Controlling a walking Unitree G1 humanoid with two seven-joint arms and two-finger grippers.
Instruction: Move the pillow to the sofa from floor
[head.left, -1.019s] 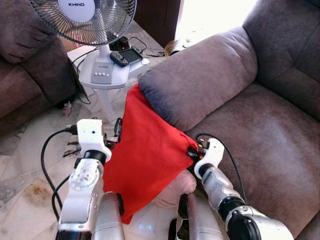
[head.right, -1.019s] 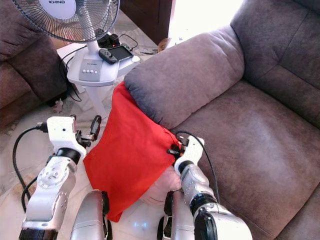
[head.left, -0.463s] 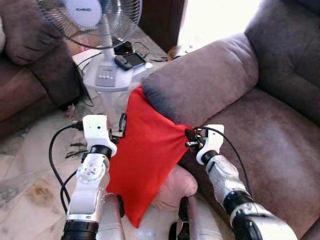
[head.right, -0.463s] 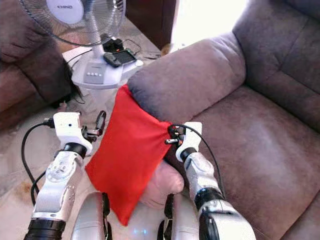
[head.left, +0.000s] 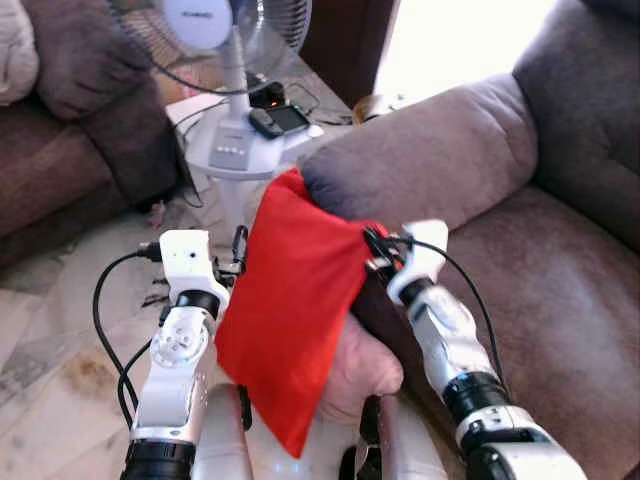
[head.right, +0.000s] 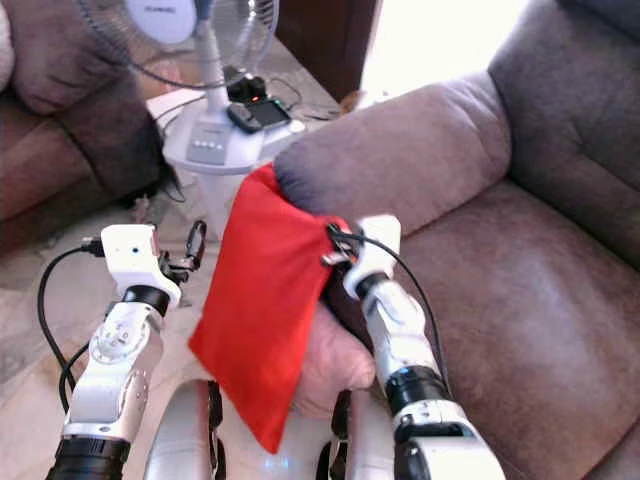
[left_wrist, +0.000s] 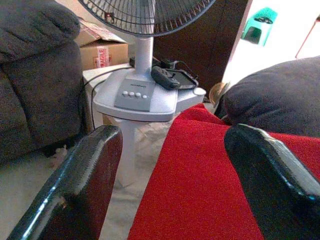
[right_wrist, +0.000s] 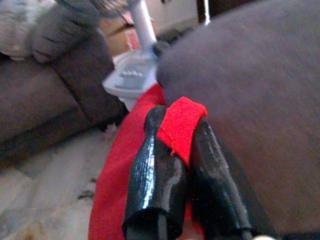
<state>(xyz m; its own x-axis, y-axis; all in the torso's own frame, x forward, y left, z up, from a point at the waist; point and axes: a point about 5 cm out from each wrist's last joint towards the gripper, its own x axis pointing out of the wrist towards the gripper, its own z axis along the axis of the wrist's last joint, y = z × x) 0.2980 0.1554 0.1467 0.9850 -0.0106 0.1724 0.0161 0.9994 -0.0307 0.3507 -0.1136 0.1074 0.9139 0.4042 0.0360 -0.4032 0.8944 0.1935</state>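
We see the red pillow (head.left: 295, 320) hanging off the floor against the sofa armrest (head.left: 440, 160) — its upper corner pinched by our right gripper (right_wrist: 175, 150), a red fold clamped between both fingers in the right wrist view. Our left gripper (left_wrist: 175, 165) has fingers spread wide — the pillow and standing fan (left_wrist: 137, 90) beyond them.

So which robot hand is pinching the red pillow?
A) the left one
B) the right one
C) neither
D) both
B: the right gripper has its fingers shut on a fold of the red pillow, while the left gripper is open beside it.
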